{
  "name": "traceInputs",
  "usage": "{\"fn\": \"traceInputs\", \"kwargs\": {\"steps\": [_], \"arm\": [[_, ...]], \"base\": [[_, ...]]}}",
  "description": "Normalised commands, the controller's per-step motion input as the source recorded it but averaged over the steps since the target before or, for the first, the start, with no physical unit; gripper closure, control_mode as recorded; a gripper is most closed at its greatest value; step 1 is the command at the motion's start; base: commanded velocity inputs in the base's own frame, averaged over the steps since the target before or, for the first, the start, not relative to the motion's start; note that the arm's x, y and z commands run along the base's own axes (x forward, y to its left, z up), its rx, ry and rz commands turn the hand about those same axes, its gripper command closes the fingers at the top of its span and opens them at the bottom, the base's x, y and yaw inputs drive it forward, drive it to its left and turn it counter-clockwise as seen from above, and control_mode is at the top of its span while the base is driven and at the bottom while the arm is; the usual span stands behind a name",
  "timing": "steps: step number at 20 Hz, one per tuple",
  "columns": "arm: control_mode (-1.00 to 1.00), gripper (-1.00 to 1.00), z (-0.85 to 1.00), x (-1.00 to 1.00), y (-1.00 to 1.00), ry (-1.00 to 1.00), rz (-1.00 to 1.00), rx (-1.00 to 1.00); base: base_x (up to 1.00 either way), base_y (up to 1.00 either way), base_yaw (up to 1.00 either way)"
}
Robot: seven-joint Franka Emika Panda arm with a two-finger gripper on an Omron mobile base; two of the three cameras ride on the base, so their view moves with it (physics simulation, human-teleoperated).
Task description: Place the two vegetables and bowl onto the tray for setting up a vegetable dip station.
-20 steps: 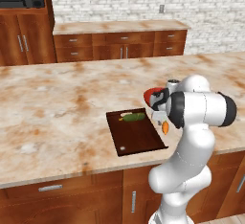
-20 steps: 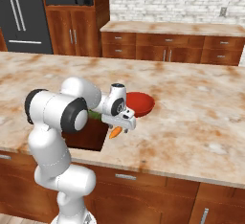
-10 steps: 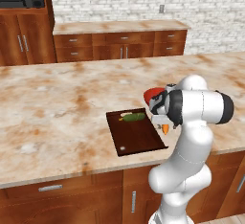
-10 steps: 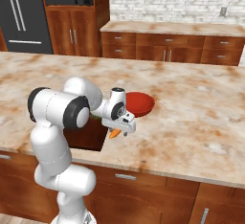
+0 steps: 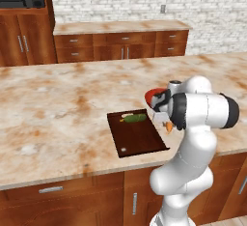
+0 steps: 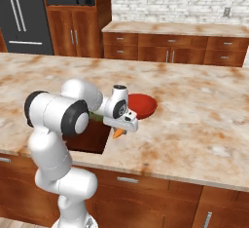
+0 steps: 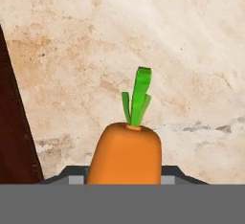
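Much of the carrot [image 7: 127,153] is cut off: in the hand view its fat orange body fills the lower centre with the lower end lost below the frame, and only a stubby green top sticks up. From the right base view just an orange tip pokes out under the hand [image 6: 119,130], near the middle of the frame; in the left base view it is a small orange sliver at centre right, just left of the arm's white elbow. The fingers sit tight on either side of the carrot, closed on it.

The bowl [image 6: 142,104], round and glossy red, lies just right of centre in the right base view, partly hidden by the wrist. The tray [image 5: 140,138], a flat dark brown board with a pale dot, sits at centre of the left base view on the mottled beige stone bench [image 5: 58,104]. A smooth green cucumber [image 5: 134,118] lies on the tray's far end.
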Motion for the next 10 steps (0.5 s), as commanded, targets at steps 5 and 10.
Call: {"fn": "traceInputs", "kwargs": {"steps": [5, 10], "arm": [[-1.00, 1.00, 0.58, -0.34, 0.00, -0.01, 0.02, 0.00], [-1.00, 1.00, 0.40, -0.11, 0.21, 0.01, 0.21, 0.00]], "base": [[0.00, 0.00, 0.00], [0.00, 0.00, 0.00]]}}
